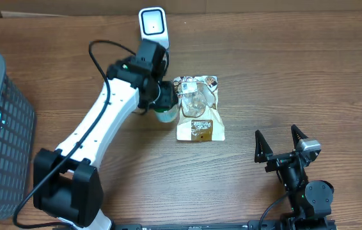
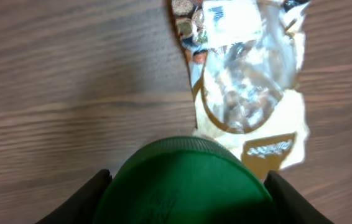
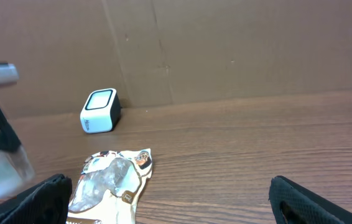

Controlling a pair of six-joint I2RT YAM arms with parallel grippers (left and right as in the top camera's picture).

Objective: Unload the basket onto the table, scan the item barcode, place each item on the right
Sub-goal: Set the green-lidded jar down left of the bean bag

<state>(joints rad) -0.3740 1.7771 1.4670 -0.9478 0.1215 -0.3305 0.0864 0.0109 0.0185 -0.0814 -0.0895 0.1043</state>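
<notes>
The green-lidded container is cut off by the lower edge of the left wrist view and is blurred there. Overhead, most of it is hidden beneath the left gripper. In the right wrist view it is seen only as a blur clipped by the left edge. The pouch is clipped by the top edge of the left wrist view and by the bottom edge of the right wrist view. The print on its white label cannot be read. The basket is cut by the left edge overhead, and its contents cannot be identified. Of the right gripper, only the fingertips are shown in its own view.
</notes>
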